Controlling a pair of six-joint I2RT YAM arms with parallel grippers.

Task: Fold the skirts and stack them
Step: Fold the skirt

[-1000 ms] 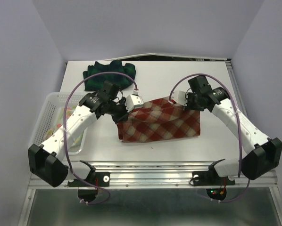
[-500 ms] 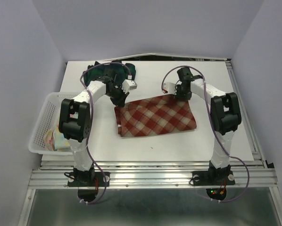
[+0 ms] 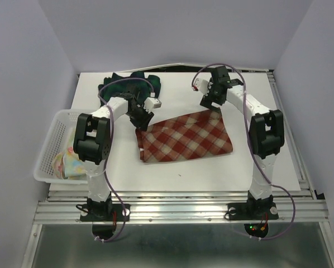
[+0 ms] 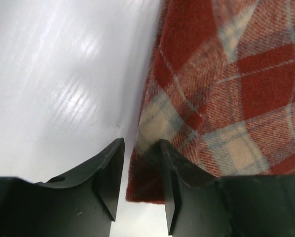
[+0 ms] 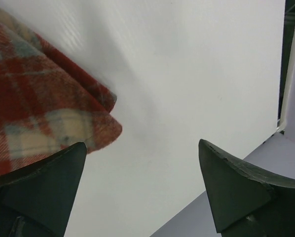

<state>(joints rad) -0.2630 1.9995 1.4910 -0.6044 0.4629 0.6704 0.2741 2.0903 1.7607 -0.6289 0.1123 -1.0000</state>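
The red-and-cream plaid skirt (image 3: 184, 139) lies folded flat in the middle of the table. My left gripper (image 3: 141, 118) is at its back left corner. In the left wrist view its jaws (image 4: 140, 148) stand narrowly open over the skirt's edge (image 4: 226, 98), with the cloth lying loose beneath them. My right gripper (image 3: 210, 104) hovers at the skirt's back right corner, wide open (image 5: 141, 145), and the corner (image 5: 49, 113) lies free beside its left finger. The dark green-navy plaid skirt (image 3: 128, 86) is bunched at the back left. The pastel skirt (image 3: 71, 164) lies in the basket.
A white mesh basket (image 3: 51, 139) stands at the table's left edge. The table's back edge and a metal rail (image 3: 270, 84) run close behind the right gripper. Purple walls close in on both sides.
Both grippers carried the red skirt's far edge back, laid it flat, then opened and let go. The right gripper has lifted slightly back from the corner.
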